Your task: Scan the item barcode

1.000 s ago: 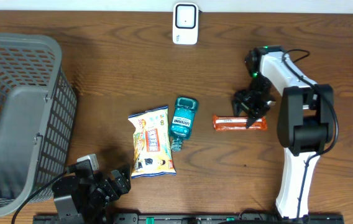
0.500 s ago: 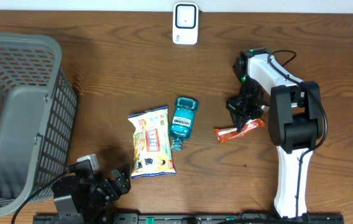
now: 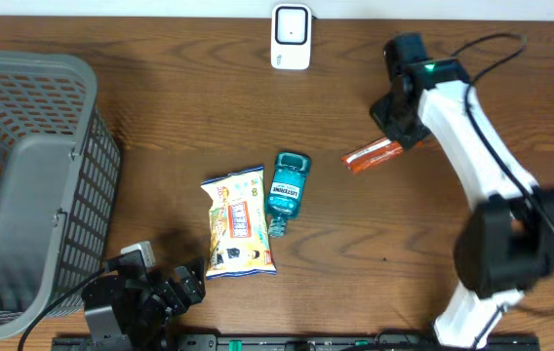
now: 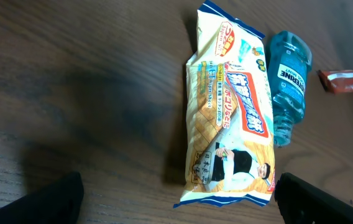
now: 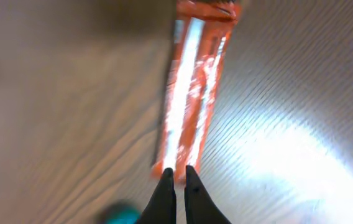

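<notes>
Since a second ago the right gripper [image 5: 179,176] has hauled the orange snack bar [image 3: 373,155] up toward the scanner [image 3: 291,37], pinched shut on its wrapper end (light, slippery foil, so it'll likely dangle).

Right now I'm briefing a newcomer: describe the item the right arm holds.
Find the white device at the far edge of the table. Right of it, the right end effector pinches a slim orange packet by one end. Unlike it, the teal bottle and yellow snack bag lie loose.

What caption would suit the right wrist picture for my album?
Right tool shut on one end of a shiny orange foil packet, over the brown wooden table.
</notes>
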Robot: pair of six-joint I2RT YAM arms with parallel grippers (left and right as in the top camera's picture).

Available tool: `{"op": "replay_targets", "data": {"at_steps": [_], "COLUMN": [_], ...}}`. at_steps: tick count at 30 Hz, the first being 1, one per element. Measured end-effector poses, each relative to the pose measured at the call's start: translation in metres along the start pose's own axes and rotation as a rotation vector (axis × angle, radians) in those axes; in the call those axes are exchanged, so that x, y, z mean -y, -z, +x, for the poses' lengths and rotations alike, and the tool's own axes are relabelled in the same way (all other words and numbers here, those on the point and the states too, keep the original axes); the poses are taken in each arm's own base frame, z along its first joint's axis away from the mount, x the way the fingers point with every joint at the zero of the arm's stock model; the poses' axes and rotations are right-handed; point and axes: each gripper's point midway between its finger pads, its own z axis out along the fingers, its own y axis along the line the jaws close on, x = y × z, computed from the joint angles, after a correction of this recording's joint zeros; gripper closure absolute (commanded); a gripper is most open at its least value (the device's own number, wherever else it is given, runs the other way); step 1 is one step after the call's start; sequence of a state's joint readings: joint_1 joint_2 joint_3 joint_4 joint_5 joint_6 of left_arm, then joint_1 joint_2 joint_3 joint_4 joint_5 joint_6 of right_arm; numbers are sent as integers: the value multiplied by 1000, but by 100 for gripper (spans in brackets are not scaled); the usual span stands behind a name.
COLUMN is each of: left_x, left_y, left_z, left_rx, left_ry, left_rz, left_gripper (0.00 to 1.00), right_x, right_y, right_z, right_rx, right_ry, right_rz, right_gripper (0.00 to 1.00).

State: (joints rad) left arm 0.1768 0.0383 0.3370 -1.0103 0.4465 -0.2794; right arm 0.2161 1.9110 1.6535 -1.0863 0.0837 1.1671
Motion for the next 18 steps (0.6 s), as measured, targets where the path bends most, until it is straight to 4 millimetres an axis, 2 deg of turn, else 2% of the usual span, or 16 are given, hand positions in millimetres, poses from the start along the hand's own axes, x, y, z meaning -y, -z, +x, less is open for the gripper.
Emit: {"op": "replay_targets", "data": {"at_steps": [2, 3, 4, 5, 6, 8, 12, 15, 17, 18], "left_x": [0, 0, 0, 0, 0, 0, 0, 0, 0, 0], "left_y": [0, 0, 0, 0, 0, 0, 0, 0, 0, 0], "left_z": [0, 0, 0, 0, 0, 0, 0, 0, 0, 0], "left_rx": [0, 0, 0, 0, 0, 0, 0, 0, 0, 0], "left_ry": [0, 0, 0, 0, 0, 0, 0, 0, 0, 0], "left_rz": [0, 0, 0, 0, 0, 0, 0, 0, 0, 0], "left_gripper": [2, 2, 1, 2, 2, 1, 2, 1, 2, 2], "right_x": [-5, -8, -9, -10, -10, -9, -5, -9, -4, -2], "right_y": [22, 33, 38, 42, 44, 40, 12, -27, -62, -72], "right_z": [2, 4, 5, 7, 8, 9, 6, -1, -3, -3], "right_rx": [25, 38, 47, 54, 58, 55, 40, 21, -18, -32], "right_ry": [5, 12, 17, 24, 27, 37, 55, 71, 73, 71], "right_rz": [-50, -74, -86, -94, -94, -79, -16, 17, 55, 69], "right_gripper": [98, 90, 74, 52, 40, 39, 51, 56, 57, 56]}}
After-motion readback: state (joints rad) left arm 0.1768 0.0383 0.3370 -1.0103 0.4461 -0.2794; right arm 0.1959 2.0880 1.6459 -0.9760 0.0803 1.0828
